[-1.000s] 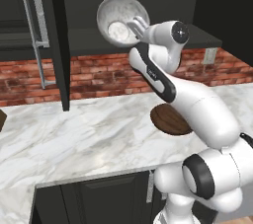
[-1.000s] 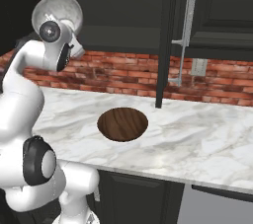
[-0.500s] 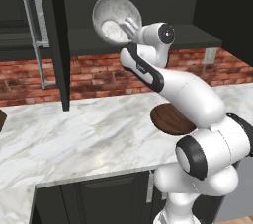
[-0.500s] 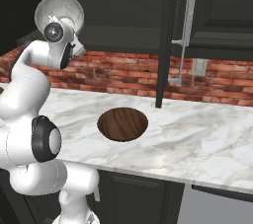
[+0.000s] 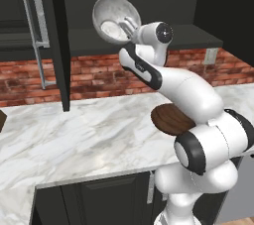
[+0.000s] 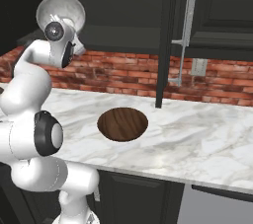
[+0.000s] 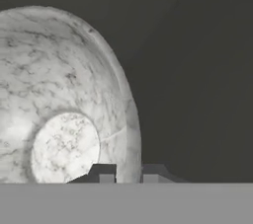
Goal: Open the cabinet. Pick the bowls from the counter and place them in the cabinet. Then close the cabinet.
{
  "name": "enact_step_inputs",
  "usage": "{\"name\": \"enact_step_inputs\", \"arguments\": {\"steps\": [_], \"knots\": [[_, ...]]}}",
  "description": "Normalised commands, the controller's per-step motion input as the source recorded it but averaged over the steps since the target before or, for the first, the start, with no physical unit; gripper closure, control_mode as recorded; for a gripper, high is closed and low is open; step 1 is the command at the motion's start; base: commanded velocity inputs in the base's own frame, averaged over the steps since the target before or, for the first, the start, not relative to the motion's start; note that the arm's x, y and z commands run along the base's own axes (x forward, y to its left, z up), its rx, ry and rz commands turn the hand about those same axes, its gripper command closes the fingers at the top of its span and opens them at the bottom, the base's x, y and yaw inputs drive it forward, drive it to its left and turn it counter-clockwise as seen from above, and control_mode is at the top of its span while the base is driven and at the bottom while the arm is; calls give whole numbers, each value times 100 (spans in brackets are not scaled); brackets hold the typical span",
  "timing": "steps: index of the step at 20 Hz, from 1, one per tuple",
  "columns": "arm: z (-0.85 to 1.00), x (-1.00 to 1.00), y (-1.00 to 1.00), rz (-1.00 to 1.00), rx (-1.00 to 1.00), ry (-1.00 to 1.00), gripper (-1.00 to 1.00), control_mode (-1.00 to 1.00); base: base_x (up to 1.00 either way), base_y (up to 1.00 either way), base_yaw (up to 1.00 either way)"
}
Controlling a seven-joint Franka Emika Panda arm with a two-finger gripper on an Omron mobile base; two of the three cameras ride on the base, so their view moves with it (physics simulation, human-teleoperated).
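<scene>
My gripper is shut on the rim of the white-grey marble bowl, held high and tipped on its side in front of the open cabinet. From the right base the same marble bowl shows above my wrist. In the hand view the marble bowl sits left of centre, its rim pinched between my fingertips, with the dark cabinet interior behind. The dark brown wooden bowl rests on the white marble counter, and it is partly hidden behind my arm in the left base view.
Both cabinet doors stand open, the left door and the right door, each with a long silver bar handle. The dark inner shelf lies just below the bowl. A red brick wall backs the counter.
The arm has carried the marble bowl slightly up and to the left, closer to the cabinet opening. The wooden bowl and the doors have not moved.
</scene>
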Motion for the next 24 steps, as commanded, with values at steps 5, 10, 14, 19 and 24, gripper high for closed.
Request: {"name": "enact_step_inputs", "arguments": {"steps": [5, 10, 14, 19, 24], "knots": [[46, -1, 0, 0, 0, -14, -100, -100, 0, 0, 0], [57, -15, 0, 0, 0, -19, -100, -100, 0, 0, 0], [46, -60, -8, 0, 0, -7, -100, -100, 0, 0, 0], [6, -88, -14, -5, -1, 35, -100, -100, 0, 0, 0], [0, -98, -22, -9, -7, 52, -100, -100, 0, 0, 0]]}}
